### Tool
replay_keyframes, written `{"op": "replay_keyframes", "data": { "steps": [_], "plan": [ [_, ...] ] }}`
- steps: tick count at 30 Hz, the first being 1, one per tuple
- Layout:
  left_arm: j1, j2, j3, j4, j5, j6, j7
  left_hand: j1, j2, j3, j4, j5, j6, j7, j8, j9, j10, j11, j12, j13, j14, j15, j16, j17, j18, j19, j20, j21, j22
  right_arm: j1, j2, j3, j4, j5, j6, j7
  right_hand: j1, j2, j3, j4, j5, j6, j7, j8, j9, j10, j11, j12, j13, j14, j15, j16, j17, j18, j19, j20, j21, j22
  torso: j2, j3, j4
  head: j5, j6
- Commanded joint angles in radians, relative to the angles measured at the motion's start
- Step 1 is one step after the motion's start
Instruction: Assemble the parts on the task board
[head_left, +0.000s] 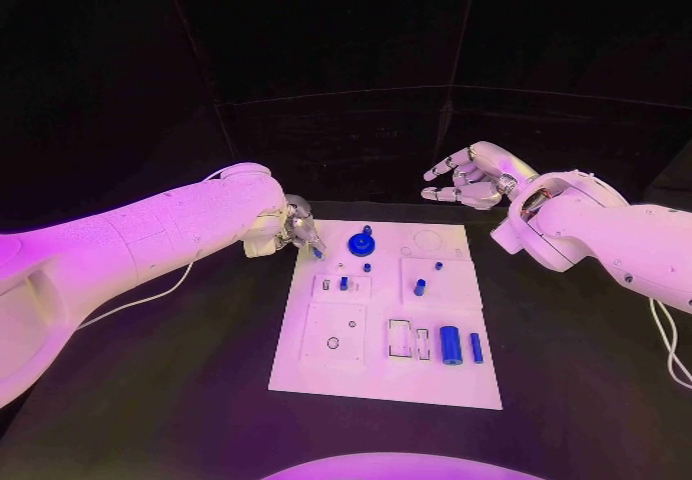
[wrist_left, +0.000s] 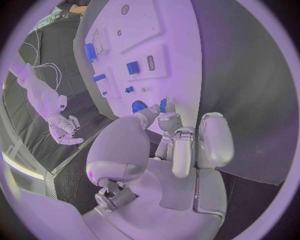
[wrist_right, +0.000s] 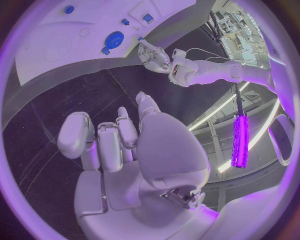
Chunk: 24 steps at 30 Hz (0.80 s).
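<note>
Head view: we see the flat white rectangular task board lying mid-table on the black table. At its far left corner the left hand pinches a small blue peg between its fingertips. The right hand hovers beyond the far right corner, fingers loosely spread, holding nothing.

White task board lies flat mid-table, blue parts scattered across it.
</note>
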Motion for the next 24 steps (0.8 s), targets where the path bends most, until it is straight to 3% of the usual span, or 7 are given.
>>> {"op": "replay_keyframes", "data": {
  "steps": [1,6,14,19,24],
  "plan": [
    [0.002,-0.032,0.000,0.051,0.029,-0.084,0.034,-0.015,-0.006,0.148,-0.135,0.011,0.010,-0.004,0.007,0.001,0.013,-0.004,0.005,0.003,0.106,-0.001,0.006,0.263,-0.005,0.007,0.001,0.008,0.003,0.002,0.000,0.001,-0.001,-0.001,0.003,0.001,0.007,0.006,-0.006,-0.001,0.015,-0.005,-0.001,0.005,-0.001,-0.006,-0.002,-0.003,-0.001,0.046,-0.004,-0.004,0.001,0.016,-0.004,-0.002,-0.004,-0.002,0.001,-0.0007,-0.0004,0.002,-0.001],
    [0.001,-0.084,-0.003,0.135,0.033,-0.124,0.038,-0.019,-0.011,0.155,-0.138,0.014,0.012,-0.005,0.009,0.001,0.015,-0.005,0.006,0.004,0.106,-0.002,0.006,0.263,-0.005,0.008,0.000,0.009,0.005,0.002,0.000,0.001,-0.002,-0.001,0.002,0.001,0.008,0.006,-0.007,0.000,0.018,-0.005,-0.001,0.005,-0.001,-0.006,-0.002,-0.003,-0.001,0.046,-0.004,-0.004,0.000,0.016,-0.004,-0.003,-0.005,-0.002,0.000,-0.0007,-0.0021,0.003,-0.002],
    [-0.003,-0.165,-0.025,0.274,0.024,-0.181,0.052,-0.023,-0.019,0.167,-0.143,0.017,0.016,-0.006,0.013,0.001,0.020,-0.006,0.008,0.006,0.106,-0.003,0.006,0.263,-0.006,0.009,-0.001,0.012,0.010,0.002,0.001,0.001,-0.007,-0.002,0.002,0.002,0.008,0.006,-0.007,0.000,0.018,-0.005,-0.001,0.005,-0.001,-0.006,-0.002,-0.003,-0.001,0.046,-0.004,-0.005,0.000,0.017,-0.004,-0.003,-0.005,-0.002,0.002,-0.0035,-0.0004,0.004,-0.006],
    [-0.012,-0.188,-0.036,0.319,-0.008,-0.209,0.060,-0.027,-0.025,0.177,-0.146,0.022,0.020,-0.007,0.015,0.001,0.025,-0.007,0.012,0.012,0.106,-0.004,0.006,0.263,-0.007,0.011,-0.002,0.015,0.014,0.002,0.004,0.001,-0.009,-0.006,0.000,0.003,0.008,0.006,-0.007,0.000,0.018,-0.005,-0.001,0.005,-0.001,-0.006,-0.002,-0.003,-0.001,0.046,-0.004,-0.005,0.000,0.017,-0.004,-0.003,-0.005,-0.002,0.001,-0.0019,0.0007,0.006,-0.008],
    [-0.019,-0.192,-0.044,0.334,-0.030,-0.216,0.055,-0.027,-0.025,0.178,-0.146,0.022,0.020,-0.007,0.015,0.001,0.026,-0.007,0.013,0.013,0.106,-0.004,0.006,0.263,-0.007,0.011,-0.002,0.015,0.014,0.002,0.006,0.001,-0.010,-0.018,-0.001,0.003,0.008,0.006,-0.007,0.000,0.021,-0.005,-0.001,0.006,-0.001,-0.009,-0.002,-0.007,-0.004,0.045,-0.005,-0.006,-0.003,0.017,-0.005,-0.003,-0.006,-0.004,0.002,-0.0034,-0.0005,0.009,-0.010]
  ]
}}
